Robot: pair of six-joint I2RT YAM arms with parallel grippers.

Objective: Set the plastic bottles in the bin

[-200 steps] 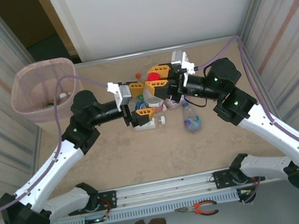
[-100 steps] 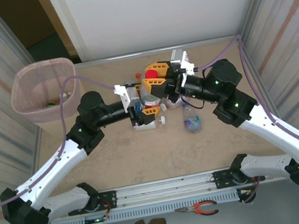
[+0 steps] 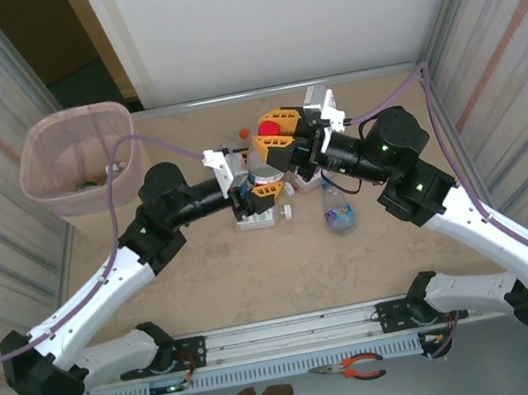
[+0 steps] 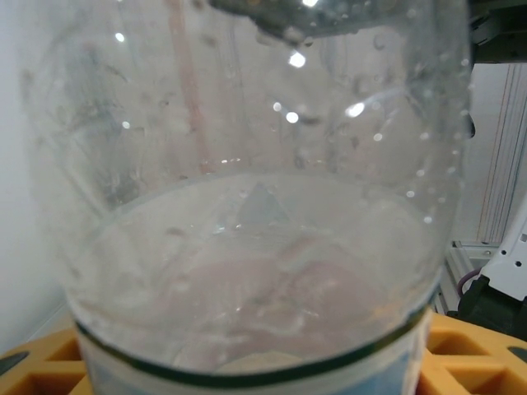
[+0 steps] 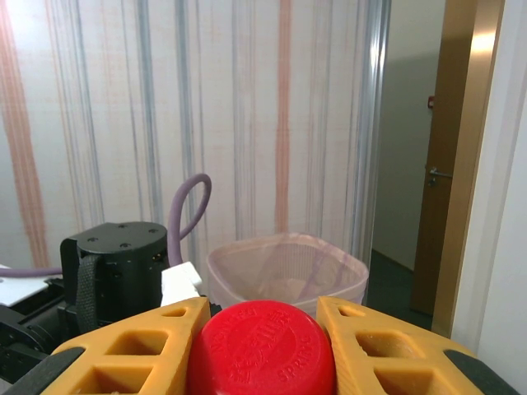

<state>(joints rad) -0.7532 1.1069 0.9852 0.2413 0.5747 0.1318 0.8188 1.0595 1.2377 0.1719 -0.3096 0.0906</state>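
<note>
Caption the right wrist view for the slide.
Right pincer shut on a red-capped bottle, pink bin ahead against a striped wall.

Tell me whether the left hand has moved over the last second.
Yes. The left hand has shifted right, away from the bin, toward the right hand holding the red-capped bottle.

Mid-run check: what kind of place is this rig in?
Likely a robot test cell in a lab or office, not a home: striped screens wall in the table, pliers lie at its near edge, and a wooden door stands beyond the pink bin.
</note>
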